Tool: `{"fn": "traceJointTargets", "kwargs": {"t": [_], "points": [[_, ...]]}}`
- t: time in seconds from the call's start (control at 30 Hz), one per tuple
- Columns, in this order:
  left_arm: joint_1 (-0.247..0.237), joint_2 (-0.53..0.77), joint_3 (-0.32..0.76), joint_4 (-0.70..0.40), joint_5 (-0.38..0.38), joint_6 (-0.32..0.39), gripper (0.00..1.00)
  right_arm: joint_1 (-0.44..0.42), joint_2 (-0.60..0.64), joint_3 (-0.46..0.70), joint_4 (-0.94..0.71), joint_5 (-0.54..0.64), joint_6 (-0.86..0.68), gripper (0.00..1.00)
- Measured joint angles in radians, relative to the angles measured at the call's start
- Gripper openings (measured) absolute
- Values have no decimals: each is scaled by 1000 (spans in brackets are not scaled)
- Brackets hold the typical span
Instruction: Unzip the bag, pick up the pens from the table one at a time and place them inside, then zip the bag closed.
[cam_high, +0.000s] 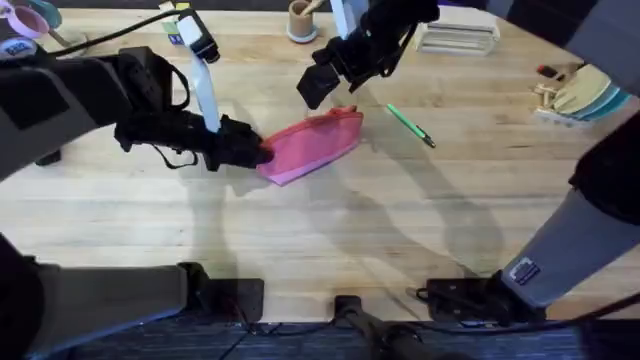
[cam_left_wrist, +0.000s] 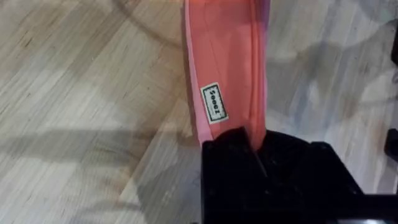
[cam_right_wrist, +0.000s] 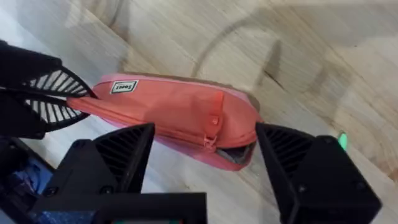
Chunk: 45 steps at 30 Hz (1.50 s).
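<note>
The bag (cam_high: 312, 146) lies on the table (cam_high: 330, 230) at upper centre of the overhead frame, partly unzipped at its right end. The left gripper (cam_high: 252, 150) is clamped on its left end. The right gripper (cam_right_wrist: 205, 155) hovers above it, jaws apart. The pen (cam_high: 411, 127) lies just right of the bag.

Pink bag (cam_high: 312, 145) on table (cam_high: 330, 230), left gripper (cam_high: 256, 150) at its end, green pen (cam_high: 410, 126) nearby.

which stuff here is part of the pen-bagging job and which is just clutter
Part of the job: bag, held at one end by the left gripper; green pen; right gripper, open above the bag.

Clutter: cup, stacked plates.
</note>
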Motion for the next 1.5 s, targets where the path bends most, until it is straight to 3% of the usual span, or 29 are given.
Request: {"fn": "traceJointTargets", "kwargs": {"t": [0.7, 1.1, 1.13, 1.5], "points": [[0, 0, 0, 0, 0, 0, 42, 0, 75, 1, -15, -5, 0, 935], [0, 0, 0, 1, 0, 0, 42, -4, 93, 2, -21, -1, -4, 493], [0, 0, 0, 0, 0, 0, 42, -5, 93, 2, -26, 5, -7, 423], [0, 0, 0, 0, 0, 0, 42, -5, 93, 2, -50, 11, -54, 264]]}}
